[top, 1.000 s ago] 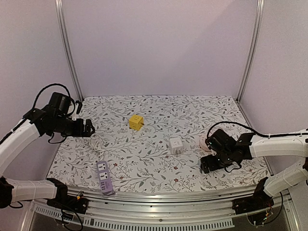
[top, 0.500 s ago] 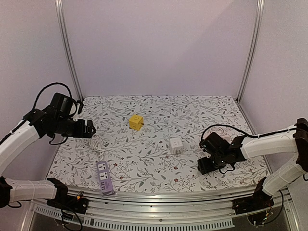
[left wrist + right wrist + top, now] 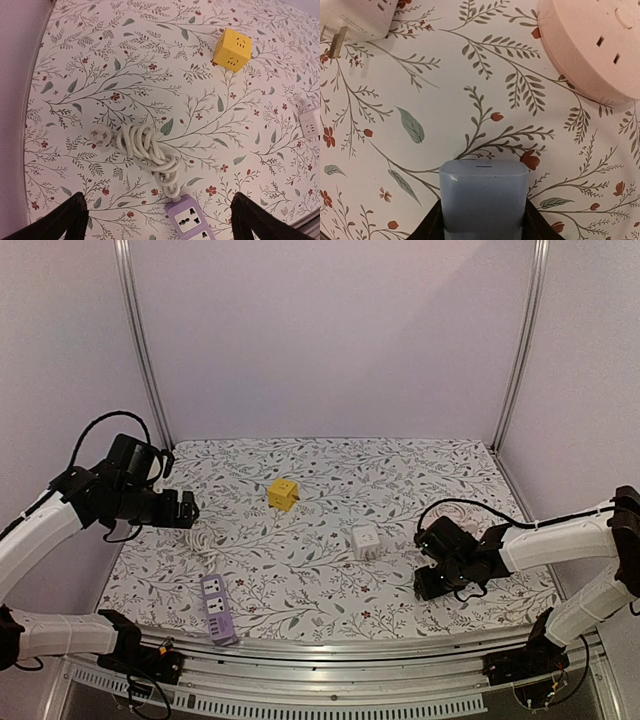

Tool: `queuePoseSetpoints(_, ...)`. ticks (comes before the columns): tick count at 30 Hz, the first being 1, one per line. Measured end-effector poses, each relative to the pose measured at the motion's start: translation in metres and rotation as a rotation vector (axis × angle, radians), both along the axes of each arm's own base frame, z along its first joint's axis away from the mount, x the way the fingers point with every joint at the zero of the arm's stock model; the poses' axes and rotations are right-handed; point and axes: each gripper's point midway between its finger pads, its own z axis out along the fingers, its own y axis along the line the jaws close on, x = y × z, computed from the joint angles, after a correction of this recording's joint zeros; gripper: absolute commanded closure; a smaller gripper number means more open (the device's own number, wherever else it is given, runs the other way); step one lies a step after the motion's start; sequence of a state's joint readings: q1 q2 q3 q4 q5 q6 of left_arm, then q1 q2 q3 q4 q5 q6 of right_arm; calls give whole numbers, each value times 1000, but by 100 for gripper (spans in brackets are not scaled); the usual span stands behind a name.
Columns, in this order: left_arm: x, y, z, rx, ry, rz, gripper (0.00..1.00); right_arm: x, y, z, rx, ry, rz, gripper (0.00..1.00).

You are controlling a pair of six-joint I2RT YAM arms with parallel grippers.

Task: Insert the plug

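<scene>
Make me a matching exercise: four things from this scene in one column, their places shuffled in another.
1. yellow cube socket
2. purple power strip
3. coiled white cord
4. pale blue block

A. held in the right gripper
B. near edge of the table, left
C. farthest back, centre
D. left side, joined to the strip

Pairs: 1-C, 2-B, 3-D, 4-A

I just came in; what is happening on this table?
The right gripper holds a pale blue rectangular block low over the floral table, near a round pink socket unit. The left gripper hangs open above a coiled white cable and a purple power strip. Nothing is plugged in yet.
</scene>
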State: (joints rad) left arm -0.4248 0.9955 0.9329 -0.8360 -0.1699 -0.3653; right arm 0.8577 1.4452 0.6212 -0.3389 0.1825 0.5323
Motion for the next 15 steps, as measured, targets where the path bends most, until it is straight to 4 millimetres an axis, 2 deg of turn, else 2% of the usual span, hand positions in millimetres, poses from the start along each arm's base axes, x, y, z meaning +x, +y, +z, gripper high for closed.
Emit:
queuePoseSetpoints(7, -5, 5, -3, 15, 31, 33, 0, -10, -1, 9, -12, 13, 35, 84)
queuePoseSetpoints(15, -15, 10, 9, -25, 55, 100, 1, 2, 15, 79, 82, -108, 96, 91)
